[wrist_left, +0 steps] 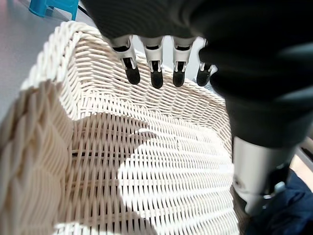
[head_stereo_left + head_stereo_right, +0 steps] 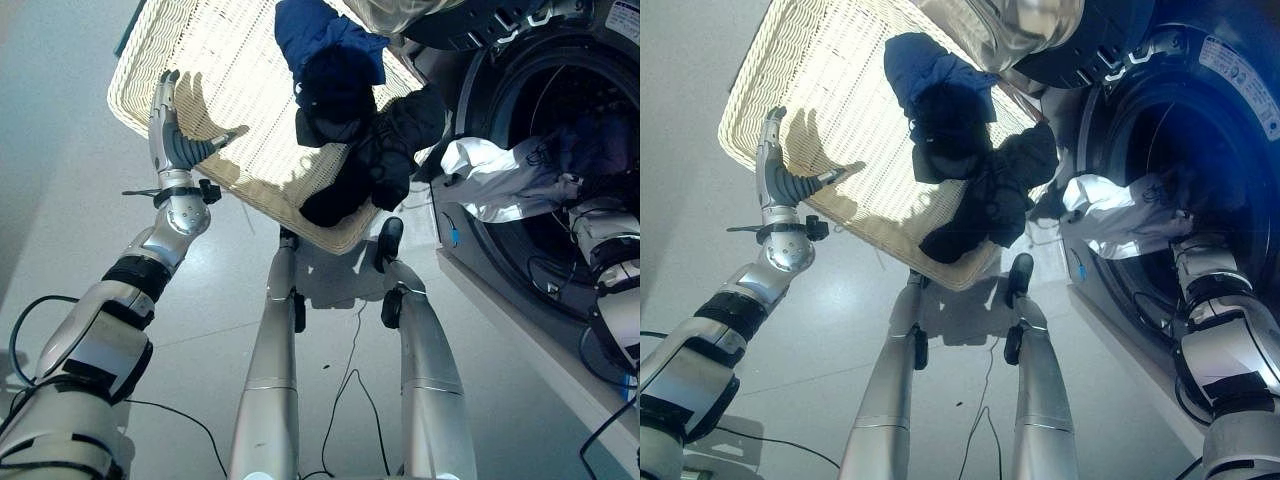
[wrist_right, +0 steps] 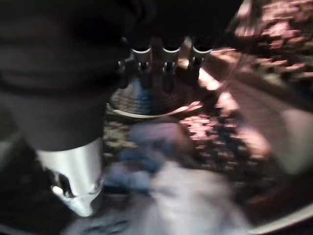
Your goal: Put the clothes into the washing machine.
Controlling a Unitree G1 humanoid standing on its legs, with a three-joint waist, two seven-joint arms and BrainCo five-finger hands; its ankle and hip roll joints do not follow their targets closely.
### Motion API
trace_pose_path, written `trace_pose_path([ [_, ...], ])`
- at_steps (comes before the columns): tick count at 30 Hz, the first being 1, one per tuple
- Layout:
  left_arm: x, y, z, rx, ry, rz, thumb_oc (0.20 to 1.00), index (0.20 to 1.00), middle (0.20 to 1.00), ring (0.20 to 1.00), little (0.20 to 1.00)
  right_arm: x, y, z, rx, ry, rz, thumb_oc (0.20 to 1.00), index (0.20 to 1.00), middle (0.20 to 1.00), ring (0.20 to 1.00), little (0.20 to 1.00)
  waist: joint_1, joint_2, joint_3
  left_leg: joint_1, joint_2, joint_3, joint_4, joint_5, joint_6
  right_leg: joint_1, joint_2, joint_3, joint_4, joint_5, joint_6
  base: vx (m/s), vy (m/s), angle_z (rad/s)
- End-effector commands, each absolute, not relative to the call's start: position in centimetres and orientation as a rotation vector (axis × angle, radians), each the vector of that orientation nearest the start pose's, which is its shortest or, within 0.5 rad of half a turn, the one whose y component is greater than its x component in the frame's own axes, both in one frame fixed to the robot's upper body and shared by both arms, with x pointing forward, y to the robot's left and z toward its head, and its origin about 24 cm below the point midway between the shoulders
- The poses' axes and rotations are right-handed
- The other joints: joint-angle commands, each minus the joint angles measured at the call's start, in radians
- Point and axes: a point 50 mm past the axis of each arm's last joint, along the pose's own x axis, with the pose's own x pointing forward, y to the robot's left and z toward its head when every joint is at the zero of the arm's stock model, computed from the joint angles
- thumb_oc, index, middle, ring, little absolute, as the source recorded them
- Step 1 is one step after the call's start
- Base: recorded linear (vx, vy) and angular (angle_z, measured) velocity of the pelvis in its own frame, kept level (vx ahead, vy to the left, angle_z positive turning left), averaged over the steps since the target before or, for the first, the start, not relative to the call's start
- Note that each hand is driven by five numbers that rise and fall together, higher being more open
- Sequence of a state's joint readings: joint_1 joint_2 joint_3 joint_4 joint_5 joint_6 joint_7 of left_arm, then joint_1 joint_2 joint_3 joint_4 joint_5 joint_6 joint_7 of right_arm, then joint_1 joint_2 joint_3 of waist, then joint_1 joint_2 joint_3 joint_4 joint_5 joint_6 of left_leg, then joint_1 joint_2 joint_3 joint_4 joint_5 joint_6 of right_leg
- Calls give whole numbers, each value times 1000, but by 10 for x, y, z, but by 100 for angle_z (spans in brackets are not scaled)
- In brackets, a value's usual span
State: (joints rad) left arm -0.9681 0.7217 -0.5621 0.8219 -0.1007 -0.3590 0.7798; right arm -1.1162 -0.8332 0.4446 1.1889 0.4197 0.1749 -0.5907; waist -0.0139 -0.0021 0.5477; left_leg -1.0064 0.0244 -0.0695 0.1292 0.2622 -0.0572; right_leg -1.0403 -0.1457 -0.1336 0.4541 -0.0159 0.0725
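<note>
Our right hand (image 3: 161, 61) reaches into the washer (image 2: 560, 90) drum, fingers straight and holding nothing, above a white garment (image 2: 500, 180) spilling over the door rim. Left hand (image 2: 170, 130), fingers relaxed, hovers over the basket (image 2: 230, 110) holding dark clothes (image 2: 340, 90). The washer's label is unreadable.

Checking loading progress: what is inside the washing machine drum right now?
A white garment hangs out over the drum's door rim, with the right hand reaching inside above pale cloth. The drum's depths are blurred, but show some bluish cloth.
</note>
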Motion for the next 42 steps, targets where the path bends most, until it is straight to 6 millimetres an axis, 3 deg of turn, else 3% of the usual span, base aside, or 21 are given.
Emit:
trace_pose_path([
  [1, 373, 247, 233, 607, -694, 632, 1000, 1000, 1000, 1000, 1000, 338, -391, 262, -719, -47, -1069, 1000, 1000, 1000, 1000, 1000, 23, -58, -28, 19, -14, 51, 164, -209, -28, 50, 71, -42, -146, 127, 72, -18, 66, -2],
  [6, 374, 242, 230, 586, -695, 658, 1000, 1000, 1000, 1000, 1000, 358, -355, 233, -772, -57, -878, 1000, 1000, 1000, 1000, 1000, 8, -52, -28, 16, -10, 63, 151, -206, -33, 33, 74, -32, -135, 111, 69, -5, 66, 0],
  [12, 377, 234, 232, 567, -714, 649, 1000, 1000, 1000, 1000, 1000, 374, -330, 205, -782, -26, -710, 1000, 1000, 1000, 1000, 1000, 15, -34, -28, 9, -11, 66, 148, -201, -37, 19, 71, -32, -124, 105, 67, -1, 6, 0],
  [19, 380, 224, 231, 543, -725, 638, 1000, 1000, 1000, 1000, 1000, 383, -313, 183, -864, 46, -594, 1000, 1000, 1000, 1000, 1000, 23, -14, -28, 8, -12, 71, 140, -190, -42, 12, 71, -29, -119, 97, 63, 1, 10, 0],
  [24, 382, 212, 226, 515, -727, 623, 1000, 1000, 1000, 1000, 1000, 381, -314, 163, -972, 165, -615, 1000, 1000, 1000, 1000, 1000, 30, 8, -28, 9, -14, 76, 138, -182, -43, 7, 71, -27, -111, 90, 57, 5, 29, 0],
  [29, 383, 204, 225, 495, -733, 613, 1000, 1000, 1000, 1000, 1000, 379, -318, 161, -1060, 229, -674, 1000, 1000, 1000, 1000, 1000, 33, 26, -28, 5, -19, 77, 140, -176, -41, 3, 69, -21, -111, 91, 55, 7, 39, 0],
  [35, 384, 198, 229, 477, -749, 605, 1000, 1000, 1000, 1000, 1000, 382, -316, 175, -1136, 211, -719, 1000, 1000, 1000, 1000, 1000, 37, 46, -28, -5, -25, 75, 135, -170, -39, -8, 66, -17, -117, 96, 55, 1, 5, 0],
  [36, 384, 197, 230, 473, -753, 604, 1000, 1000, 1000, 1000, 1000, 383, -316, 179, -1154, 201, -735, 445, 445, 445, 445, 445, 38, 49, -28, -8, -25, 75, 135, -169, -40, -11, 65, -16, -118, 96, 55, 0, 0, 0],
  [37, 384, 195, 230, 466, -757, 602, 1000, 1000, 1000, 1000, 1000, 384, -314, 184, -1198, 186, -746, 200, 200, 200, 200, 200, 38, 52, -28, -12, -26, 75, 135, -168, -40, -14, 65, -15, -120, 97, 55, 0, 0, 0],
  [42, 384, 186, 232, 437, -774, 588, 1000, 1000, 1000, 1000, 1000, 388, -308, 205, -1362, 124, -807, 200, 200, 200, 200, 200, 46, 68, -28, -22, -30, 75, 133, -162, -38, -26, 61, -14, -115, 97, 54, 2, 23, 0],
])
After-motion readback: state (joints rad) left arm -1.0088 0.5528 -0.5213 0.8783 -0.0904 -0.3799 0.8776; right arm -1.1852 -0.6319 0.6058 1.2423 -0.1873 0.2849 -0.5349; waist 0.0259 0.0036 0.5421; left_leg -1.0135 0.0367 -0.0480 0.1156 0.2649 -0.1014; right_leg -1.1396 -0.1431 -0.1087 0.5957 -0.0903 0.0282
